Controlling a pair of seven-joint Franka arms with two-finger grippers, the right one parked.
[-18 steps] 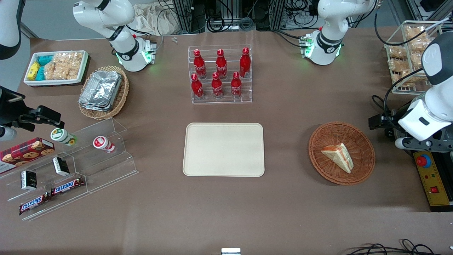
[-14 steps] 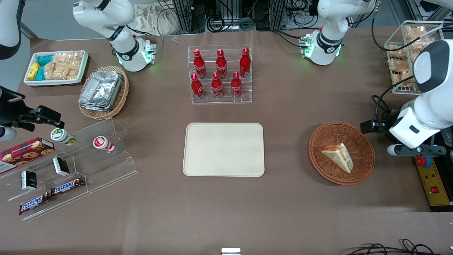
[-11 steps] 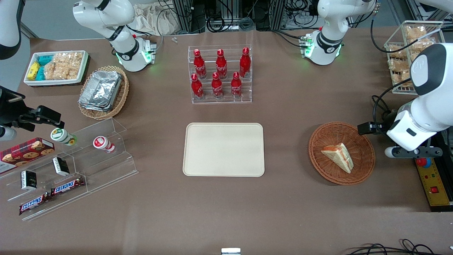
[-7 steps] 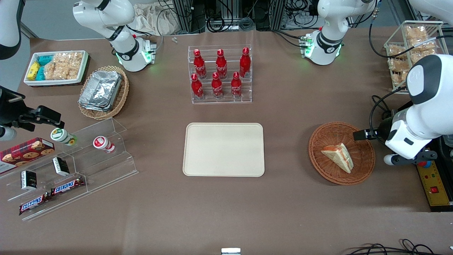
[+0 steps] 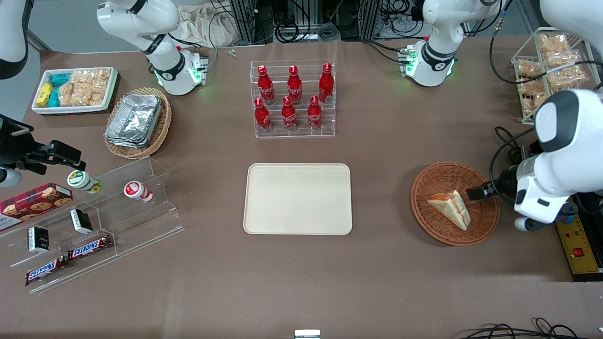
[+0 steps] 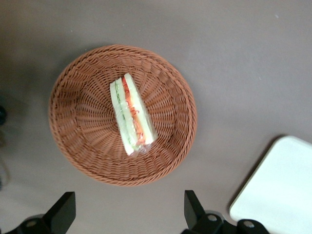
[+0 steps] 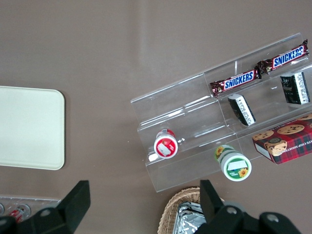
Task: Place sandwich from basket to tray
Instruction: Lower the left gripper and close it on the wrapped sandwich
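My claw (image 5: 476, 192) hangs above the rim of the basket (image 5: 435, 216) on the side toward my end of the tabletop (image 5: 301, 282), its fingers (image 6: 62, 215) spread wide apart with nothing between them; seen from my wrist, the two dark fingertips frame the near edge of the basket (image 6: 78, 141) without touching it.

The sandwich (image 5: 450, 208) lies in the middle of the basket, a white wedge on its side with its orange-red and pale filling edge facing up; from my wrist the sandwich (image 6: 131, 114) shows its layered cut face clearly, wrapped in clear film, resting on the weave and apart from my fingers.

The tray (image 5: 297, 198) sits flat on the brown tabletop, well apart from the basket toward the parked arm's end, bare of any load; one rounded corner of the tray (image 6: 278, 187) shows in my wrist view.

Farther from the front camera than the tray, a clear rack of red bottles (image 5: 294, 98) stands upright; toward the parked arm's end lie a tan oval basket of foil containers (image 5: 137, 121) and a clear stepped stand (image 5: 101, 221) with snack bars and cups.
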